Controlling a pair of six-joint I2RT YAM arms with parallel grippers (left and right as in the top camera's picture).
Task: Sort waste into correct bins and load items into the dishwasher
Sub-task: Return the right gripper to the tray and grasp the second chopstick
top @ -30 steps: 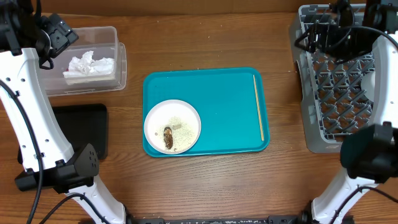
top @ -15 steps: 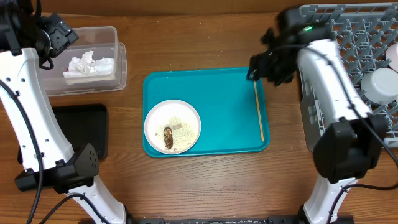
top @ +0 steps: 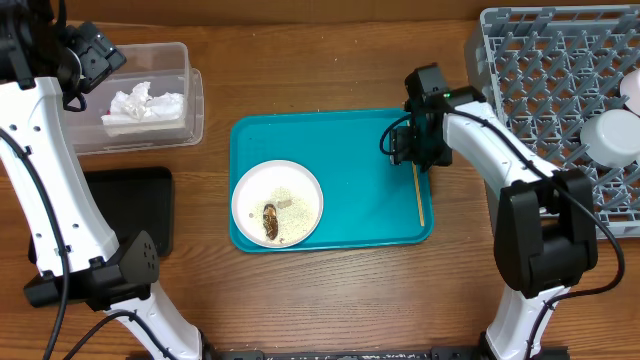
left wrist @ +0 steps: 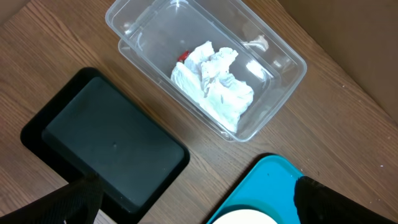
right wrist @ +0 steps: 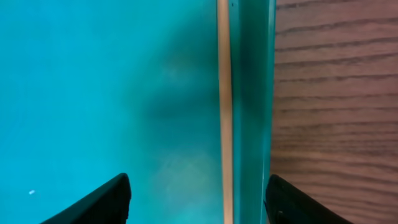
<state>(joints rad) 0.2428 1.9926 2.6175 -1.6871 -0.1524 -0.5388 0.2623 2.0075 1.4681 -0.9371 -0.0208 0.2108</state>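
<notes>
1. Right gripper (top: 404, 146) hangs low over the right side of the teal tray (top: 360, 140). Its jaws are parted a fair way and hold nothing.
2. One wooden chopstick (top: 417, 180) lies flat on the tray floor, running along the inside of the right rim.
3. From the wrist, the chopstick (right wrist: 224, 93) runs in between the two fingers of the right gripper (right wrist: 198, 186), nearer the outer one. Neither finger appears to touch it.
4. Edges: the raised rim stands just beside the stick on its outer side. The outer finger (right wrist: 292, 202) sits beyond that rim over bare wood, the inner finger (right wrist: 106, 202) over tray floor.
5. Room: open teal floor stretches from the stick to the small plate (top: 277, 203) at the tray's front-left. The plate carries a brown scrap (top: 270, 221) and white crumbs (top: 283, 192), well apart from the gripper.
6. The dish rack (top: 545, 90) stands right of the tray, with a strip of table between.
7. Left gripper (top: 98, 55) is at the far-left corner, spread wide and holding nothing, above the clear tub (left wrist: 273, 93). The tub holds tissues (left wrist: 214, 84) and a red wrapper (left wrist: 183, 56), and the black tray (left wrist: 106, 137) sits near it.
</notes>
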